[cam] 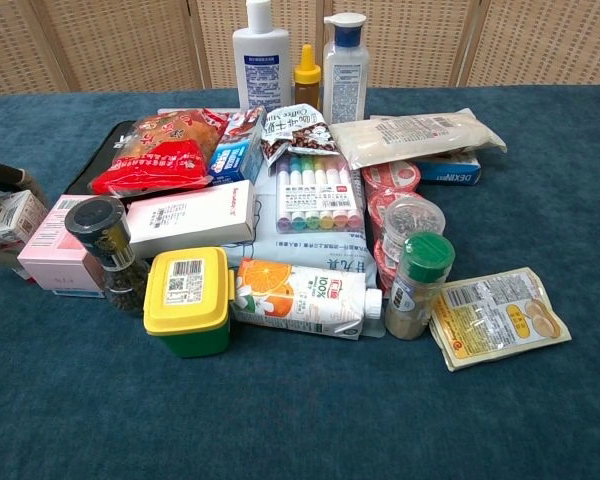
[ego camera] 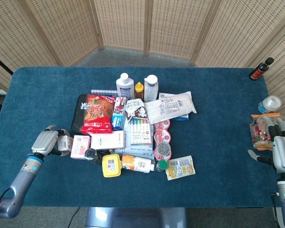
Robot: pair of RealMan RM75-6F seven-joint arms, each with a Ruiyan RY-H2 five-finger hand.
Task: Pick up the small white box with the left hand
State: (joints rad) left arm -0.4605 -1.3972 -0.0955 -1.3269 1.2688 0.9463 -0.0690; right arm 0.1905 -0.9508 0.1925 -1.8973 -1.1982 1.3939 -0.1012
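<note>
Evidently closed around the small white box [ego camera: 64, 142] at the pile's outer edge beside the pink box [ego camera: 80, 146], left hand [ego camera: 46, 141], for unobstructed lifting; right hand [ego camera: 281, 151] open, idle, holding nothing.

Matt blue cloth table cover [ego camera: 218, 156]; glossy red snack bag [ego camera: 98, 114]; woven cane screen [ego camera: 123, 23].

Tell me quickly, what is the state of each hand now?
Left hand: fingers closed around the small white box.
Right hand: open, holding nothing.
</note>
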